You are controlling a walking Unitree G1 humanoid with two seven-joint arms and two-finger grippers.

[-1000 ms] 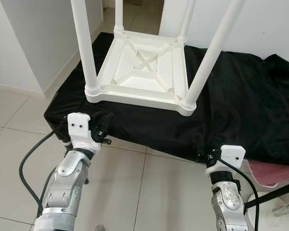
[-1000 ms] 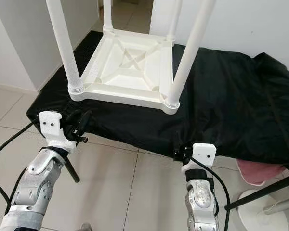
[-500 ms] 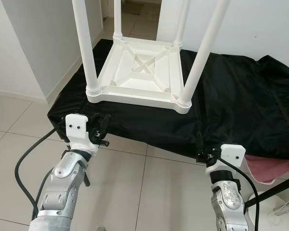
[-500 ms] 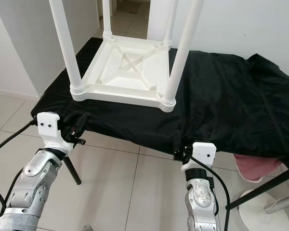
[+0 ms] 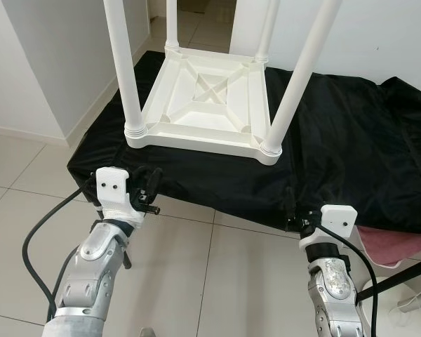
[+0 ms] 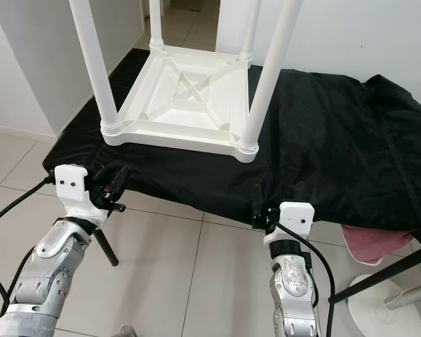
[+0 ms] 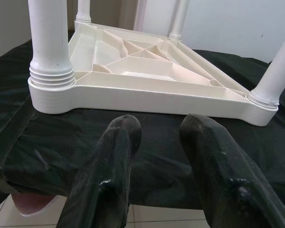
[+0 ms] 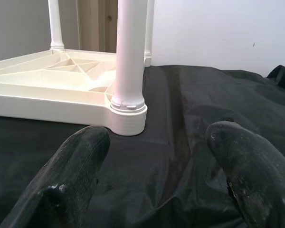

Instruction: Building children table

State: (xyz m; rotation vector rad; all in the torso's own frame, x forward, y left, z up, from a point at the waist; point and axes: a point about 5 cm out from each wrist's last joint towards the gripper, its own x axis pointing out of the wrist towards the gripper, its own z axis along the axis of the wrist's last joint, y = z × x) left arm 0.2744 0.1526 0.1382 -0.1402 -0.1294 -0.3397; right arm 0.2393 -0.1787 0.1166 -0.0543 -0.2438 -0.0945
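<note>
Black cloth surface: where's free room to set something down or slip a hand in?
Free: the black cloth to the robot's right of the upturned white table, out to the bunched far-right edge, plus a narrow front strip. Crowded: the left half, under the table and its legs.

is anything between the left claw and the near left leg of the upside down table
Nothing visible. The left claw hangs open at the edge of the black cloth; bare cloth lies between it and the white table.

Left end effector hovers with fingers parted, just short of the upturned white table. The table rests on the black-draped surface.
</note>
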